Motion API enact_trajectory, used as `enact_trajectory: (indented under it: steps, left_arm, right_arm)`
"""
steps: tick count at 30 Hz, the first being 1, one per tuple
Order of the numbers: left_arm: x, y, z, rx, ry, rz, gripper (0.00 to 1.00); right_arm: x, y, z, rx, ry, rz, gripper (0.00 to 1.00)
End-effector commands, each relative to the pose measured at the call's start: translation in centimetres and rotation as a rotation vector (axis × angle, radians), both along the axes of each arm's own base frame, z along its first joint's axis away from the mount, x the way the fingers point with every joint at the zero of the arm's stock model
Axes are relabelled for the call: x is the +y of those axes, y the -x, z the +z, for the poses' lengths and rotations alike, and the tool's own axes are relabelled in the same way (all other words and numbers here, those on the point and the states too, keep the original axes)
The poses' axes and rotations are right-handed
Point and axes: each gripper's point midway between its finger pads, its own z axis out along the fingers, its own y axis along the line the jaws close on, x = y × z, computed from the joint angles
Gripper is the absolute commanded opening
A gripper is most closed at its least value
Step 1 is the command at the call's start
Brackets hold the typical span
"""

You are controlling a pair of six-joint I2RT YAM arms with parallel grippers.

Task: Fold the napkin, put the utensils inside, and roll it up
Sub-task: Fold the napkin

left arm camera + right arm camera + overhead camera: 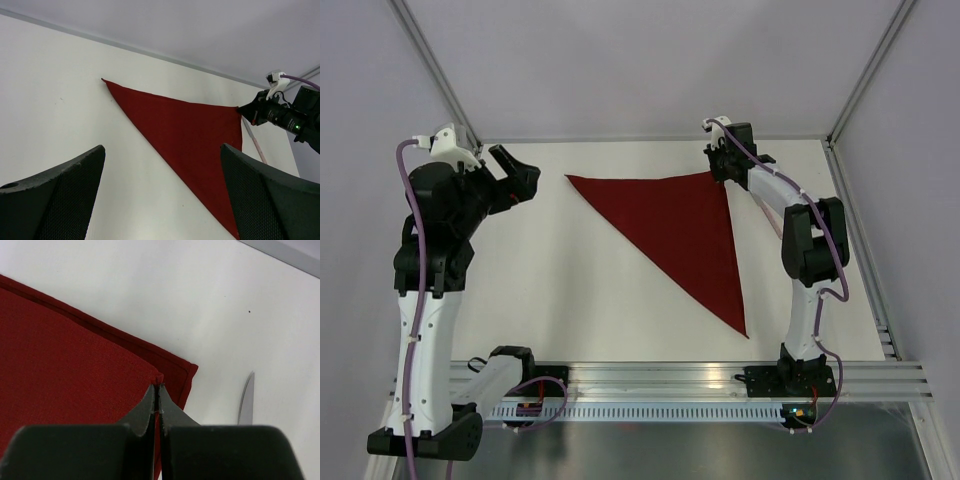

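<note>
The maroon napkin (685, 225) lies folded into a triangle on the white table, with corners at the far left, far right and near right. My right gripper (158, 386) is shut on the upper layer's corner at the napkin's (65, 365) far right corner; the lower layer's hem shows just beyond it. The utensil (246, 400), a slim pale piece, lies on the table right of that corner, and also shows in the left wrist view (255, 142). My left gripper (162, 146) is open and empty, raised left of the napkin (185, 135).
White walls and slanted frame posts (440, 85) close the back and sides. An aluminium rail (720, 378) runs along the near edge by the arm bases. The right arm's elbow (812, 245) stands just right of the napkin.
</note>
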Motion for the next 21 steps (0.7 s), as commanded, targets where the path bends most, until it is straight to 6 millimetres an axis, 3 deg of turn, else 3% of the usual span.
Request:
enact_trajectory:
  steps: [1,21]
  left_arm:
    - [-0.6,-0.2,0.8,-0.023,0.053,-0.015,1.0]
    - [-0.7,-1.0,-0.3,0.0,0.055,-0.015,1.0]
  right_arm:
    - [-0.1,-1.7,1.4,-0.055,-0.02,-0.012,0.0]
    - [-1.4,-3.2,-1.4,-0.015,0.007,-0.039,0.0]
